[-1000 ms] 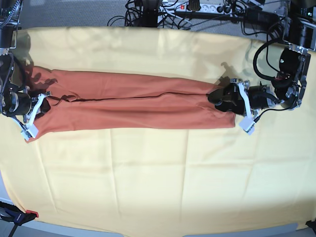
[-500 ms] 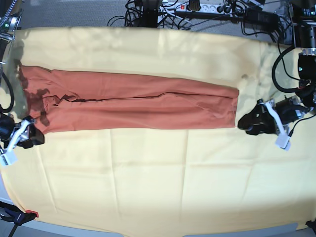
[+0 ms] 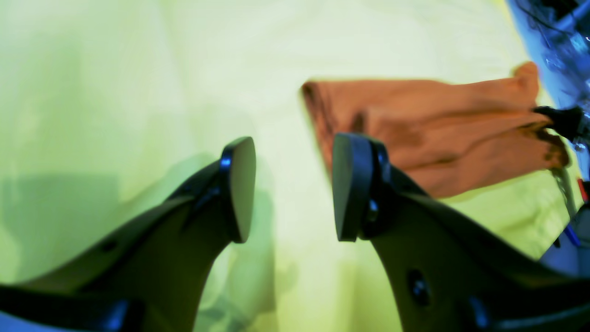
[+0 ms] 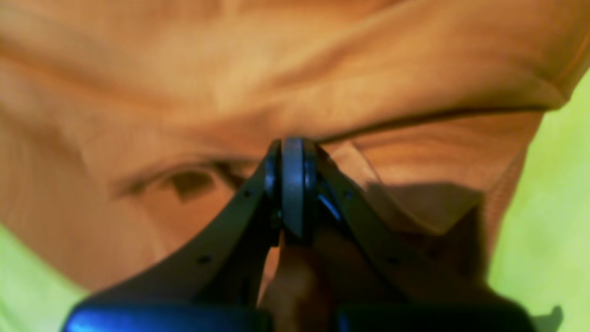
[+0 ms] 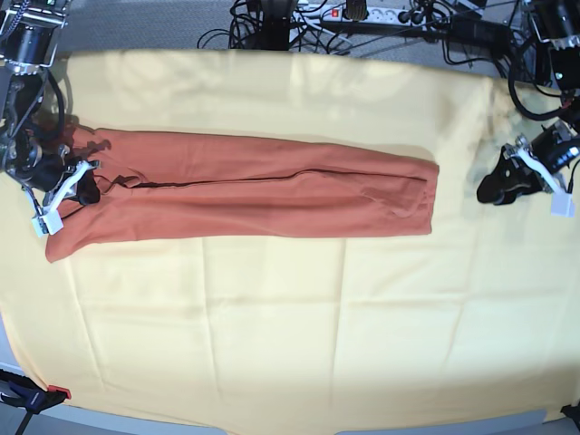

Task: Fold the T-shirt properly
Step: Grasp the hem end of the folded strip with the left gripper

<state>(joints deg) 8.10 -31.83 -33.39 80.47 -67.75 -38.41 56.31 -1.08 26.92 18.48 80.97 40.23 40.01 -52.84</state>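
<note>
The rust-orange T-shirt point(image 5: 254, 195) lies flat as a long narrow strip across the pale yellow cloth point(image 5: 290, 326). My right gripper point(image 5: 83, 192) is at the strip's left end. In the right wrist view it point(image 4: 292, 184) is shut, with its tips against a fold of the T-shirt point(image 4: 230, 69); I see no fabric between the jaws. My left gripper point(image 5: 491, 190) is open and empty over the yellow cloth, clear of the strip's right end. In the left wrist view it point(image 3: 292, 189) stands open, with the T-shirt point(image 3: 438, 133) beyond it.
The yellow cloth point(image 3: 115, 69) covers the whole table. Black cables and a power strip point(image 5: 362, 18) lie past the far edge. A red-handled clamp point(image 5: 36, 396) sits at the front left corner.
My right gripper moved from off the cloth's left front back onto the shirt's left end. My left gripper drew farther right and back from the shirt's right end. The shirt's left end shifted slightly.
</note>
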